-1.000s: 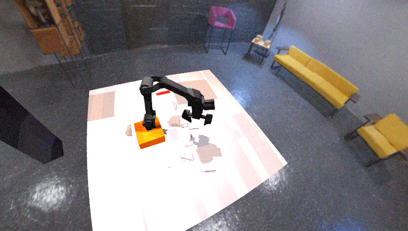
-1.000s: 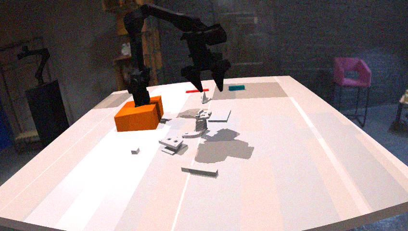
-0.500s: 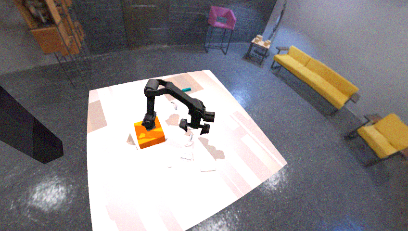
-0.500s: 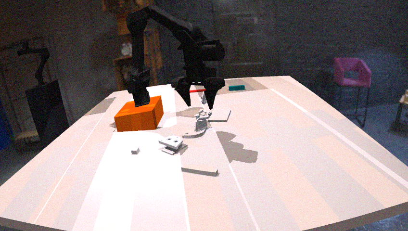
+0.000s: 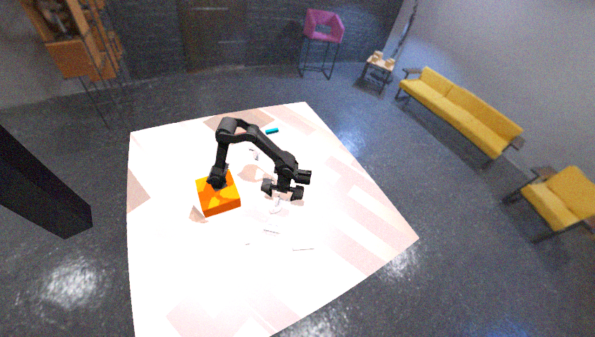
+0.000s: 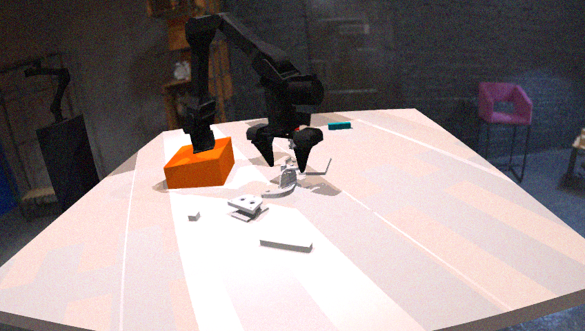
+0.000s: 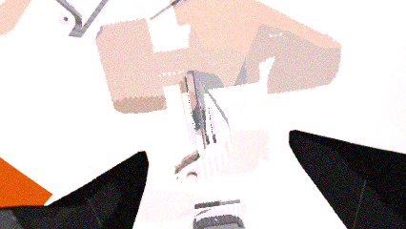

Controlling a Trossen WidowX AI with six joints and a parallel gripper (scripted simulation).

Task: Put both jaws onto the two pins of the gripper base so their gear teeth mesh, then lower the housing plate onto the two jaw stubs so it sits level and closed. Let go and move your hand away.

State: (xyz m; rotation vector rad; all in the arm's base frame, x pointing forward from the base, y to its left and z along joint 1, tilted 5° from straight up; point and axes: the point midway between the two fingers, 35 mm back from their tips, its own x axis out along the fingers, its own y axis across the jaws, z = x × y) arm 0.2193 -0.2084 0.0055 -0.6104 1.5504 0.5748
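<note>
And here's the arm [image 5: 266,144] [image 6: 246,41] — up from its foot, bent over at a high elbow [image 5: 227,127] [image 6: 201,28], then sloping down to the wrist [image 5: 285,162] [image 6: 287,87]. From there the tool [image 5: 283,192] [image 6: 287,169] [image 7: 217,147] points down, hanging over the table — both black fingertips [image 6: 303,163] spread wide apart, nothing between them! In the wrist view, one dark finger reaches in from each side.

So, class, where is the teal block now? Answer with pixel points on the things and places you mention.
In the exterior view, the teal block [image 5: 271,130] [image 6: 339,125] lies near the table's far edge, beyond the open hand [image 5: 285,196] [image 6: 287,169] and slightly right.
</note>
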